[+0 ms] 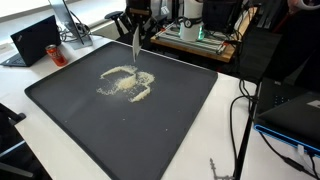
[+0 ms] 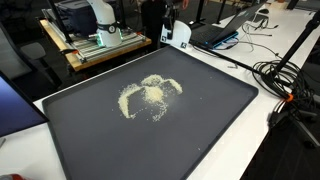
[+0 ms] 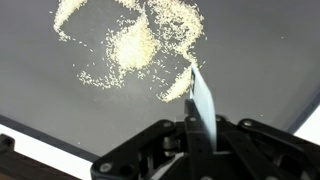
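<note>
We've got a matte black tray (image 1: 160, 130) with pale beige grains (image 1: 127, 84) scattered over it in a loopy, swirly pattern, with a denser cream patch in the middle. The blade (image 3: 203, 100) reads whitish-grey with a bright sheen, and the gripper (image 3: 200, 135) is plain black. Around that we see a white table (image 1: 232, 135), a black laptop (image 1: 38, 42) and black cables (image 2: 290, 85).
</note>
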Tool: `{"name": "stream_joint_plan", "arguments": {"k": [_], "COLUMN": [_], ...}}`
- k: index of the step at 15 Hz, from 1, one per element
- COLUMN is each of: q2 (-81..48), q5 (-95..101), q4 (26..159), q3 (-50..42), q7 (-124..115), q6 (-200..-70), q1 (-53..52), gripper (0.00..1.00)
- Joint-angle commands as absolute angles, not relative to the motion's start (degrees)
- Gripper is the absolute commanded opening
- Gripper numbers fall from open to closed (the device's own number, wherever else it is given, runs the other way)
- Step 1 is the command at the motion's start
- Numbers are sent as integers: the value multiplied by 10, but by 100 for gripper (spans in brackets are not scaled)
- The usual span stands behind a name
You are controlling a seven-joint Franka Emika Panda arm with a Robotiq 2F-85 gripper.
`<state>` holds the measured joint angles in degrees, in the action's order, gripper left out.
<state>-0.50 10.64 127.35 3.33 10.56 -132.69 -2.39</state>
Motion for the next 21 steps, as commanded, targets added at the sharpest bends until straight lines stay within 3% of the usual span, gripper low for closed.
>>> {"name": "stream_joint_plan", "arguments": {"k": [1, 9, 15, 21], "q2": [-77, -169, -153, -203], "q5": [171, 297, 255, 314], "q4": [1222, 1156, 1178, 1144], "q3": [33, 13, 21, 13], "q7": [-4, -231, -183, -317], "q6": [-1335, -1338, -1342, -1251], "q1": [-34, -106, -97, -157], "gripper": [1, 1, 1, 1]}}
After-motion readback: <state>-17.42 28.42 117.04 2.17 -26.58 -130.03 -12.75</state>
